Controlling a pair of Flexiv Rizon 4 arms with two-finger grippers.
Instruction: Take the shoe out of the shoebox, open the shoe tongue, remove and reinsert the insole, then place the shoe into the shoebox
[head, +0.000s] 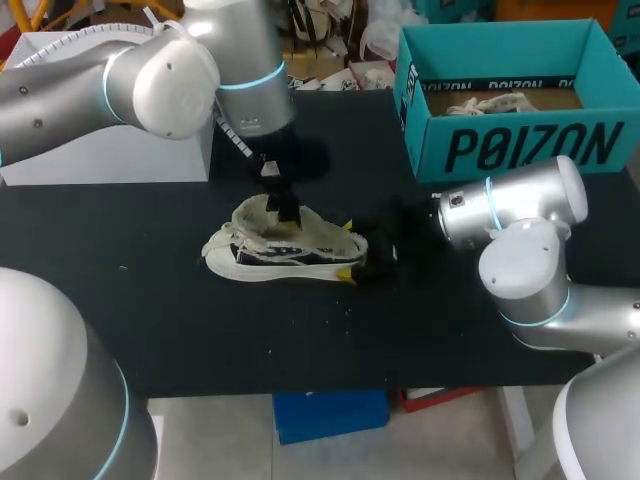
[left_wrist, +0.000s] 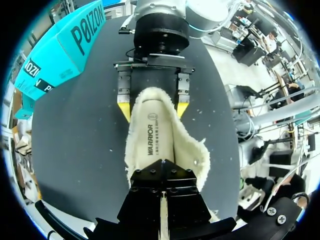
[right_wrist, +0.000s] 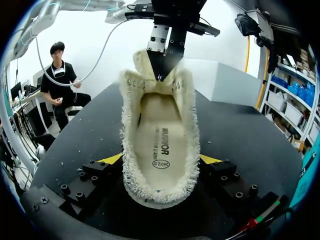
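A cream fleece-lined shoe (head: 285, 250) with a white sole lies on the black table (head: 150, 300), its toe toward my left. The insole (right_wrist: 159, 145) lies inside it. My right gripper (head: 347, 250) holds the heel, one yellow fingertip (left_wrist: 124, 107) pressed on each side. My left gripper (right_wrist: 162, 70) comes down from above at the front of the opening. It is shut on nothing, near the shoe tongue (right_wrist: 141, 62), which stands upright. In the left wrist view the left gripper (left_wrist: 162, 172) is shut over the shoe (left_wrist: 160, 140). The teal shoebox (head: 520, 145) stands open at the back right.
Inside the shoebox lie white laces (head: 490, 102) on brown card. A white block (head: 110, 150) stands at the back left, behind my left arm. Bare black tabletop lies in front of the shoe, up to the near edge.
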